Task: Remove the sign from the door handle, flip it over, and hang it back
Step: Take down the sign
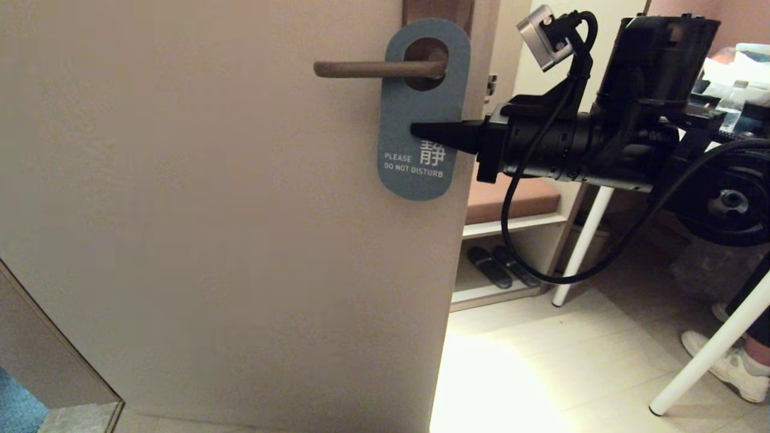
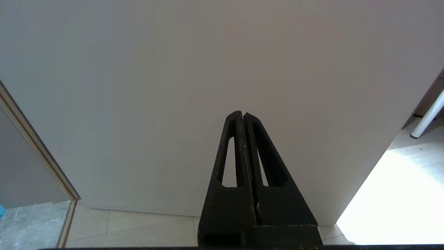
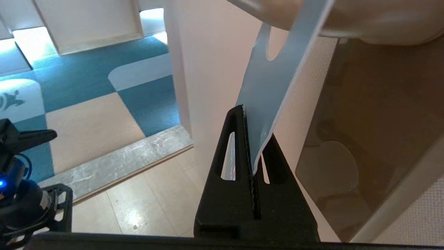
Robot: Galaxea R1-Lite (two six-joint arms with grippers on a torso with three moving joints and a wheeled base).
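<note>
your right end effector (image 1: 421,130) is clamped shut on the sign (image 1: 421,114), biting its right edge just above the "please do not disturb" lettering, fingers lying level and pointing left across the door (image 1: 210,240). the right wrist view confirms it: the card's edge (image 3: 270,90) sits pinched between the two fingers. the sign hangs with its blue side facing you, long axis vertical, its big hole looped over the door handle (image 1: 379,69).

what matters for the pull: the lever runs horizontal and its free tip points to your left, away from the arm. the hole sits at the lever's root, near the brown backplate (image 1: 438,11). so, as i read it, the card has to slide leftward along the whole lever to clear the tip, not out toward you.

the right arm is the one on it. your left end effector (image 2: 244,116) is closed on nothing, parked low and facing bare door, well away from the handle.
</note>
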